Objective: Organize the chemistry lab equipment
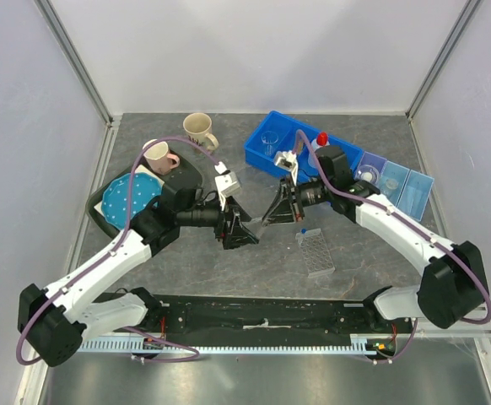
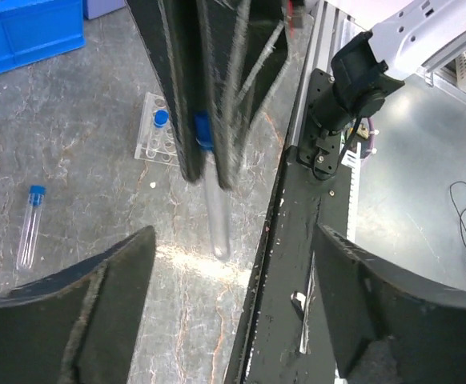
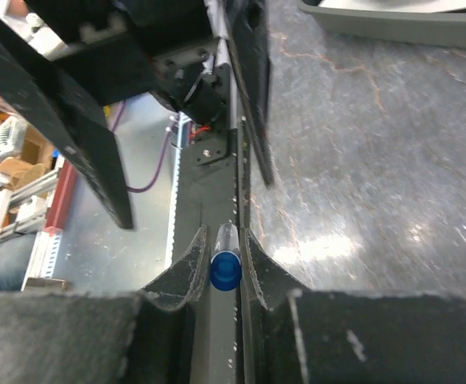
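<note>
While the two arms meet tip to tip over the middle of the grey stone-patterned table (image 1: 254,278), the items stand as follows; any lettering on them is too small to read; right gripper (image 3: 223,240): fingers clenched on the held blue-capped tube (image 3: 226,270) at its cap end, the cap turned back toward the right wrist camera and the clear body running forward; left gripper (image 2: 233,240): fingers spread wide and grasping nothing, the tube's rounded clear end lying in the gap between them and apart from both; clear tube rack (image 1: 317,251): on the table just right of the grippers, with a racked blue-capped tube (image 2: 161,118) standing in one hole; loose blue-capped tube (image 2: 30,226): lying flat on the table, apart from the rack; blue bin (image 1: 258,156): at the back of the table, holding a small clear beaker (image 1: 269,139), with the white squeeze bottle with red nozzle (image 1: 317,152) at its right end; pale blue trays (image 1: 414,194): to the right of the bin, contents unclear; beige mug (image 1: 198,128) and pink mug (image 1: 157,156): back left; blue dotted plate (image 1: 132,198): resting in a dark tray (image 1: 96,211) at the left.
</note>
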`<state>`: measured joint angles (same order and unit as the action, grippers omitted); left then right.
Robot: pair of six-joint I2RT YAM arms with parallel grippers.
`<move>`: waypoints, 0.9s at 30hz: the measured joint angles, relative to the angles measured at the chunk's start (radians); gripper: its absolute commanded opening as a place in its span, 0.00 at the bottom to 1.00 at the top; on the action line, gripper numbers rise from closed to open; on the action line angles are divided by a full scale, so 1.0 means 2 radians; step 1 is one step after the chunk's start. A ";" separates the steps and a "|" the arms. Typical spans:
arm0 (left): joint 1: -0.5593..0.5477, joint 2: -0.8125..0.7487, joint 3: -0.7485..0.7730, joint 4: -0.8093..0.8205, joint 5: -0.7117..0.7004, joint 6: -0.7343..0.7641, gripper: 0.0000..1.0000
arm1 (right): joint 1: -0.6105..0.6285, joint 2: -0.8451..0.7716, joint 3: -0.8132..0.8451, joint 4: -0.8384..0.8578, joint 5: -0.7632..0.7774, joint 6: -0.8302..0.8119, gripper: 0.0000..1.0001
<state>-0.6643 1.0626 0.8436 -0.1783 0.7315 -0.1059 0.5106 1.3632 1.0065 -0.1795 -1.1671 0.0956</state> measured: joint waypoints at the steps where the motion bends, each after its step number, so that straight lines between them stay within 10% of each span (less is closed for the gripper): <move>1: 0.000 -0.006 0.000 -0.002 -0.001 0.002 0.89 | -0.006 -0.004 0.000 -0.006 0.003 -0.006 0.08; 27: 0.000 -0.077 -0.007 -0.120 -0.301 0.068 0.98 | -0.176 -0.197 -0.089 -0.263 0.220 -0.329 0.11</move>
<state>-0.6643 0.9085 0.8288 -0.4191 0.1291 0.0307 0.1585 0.9699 0.8295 -0.7048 -0.7261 -0.5621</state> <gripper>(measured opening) 0.982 0.208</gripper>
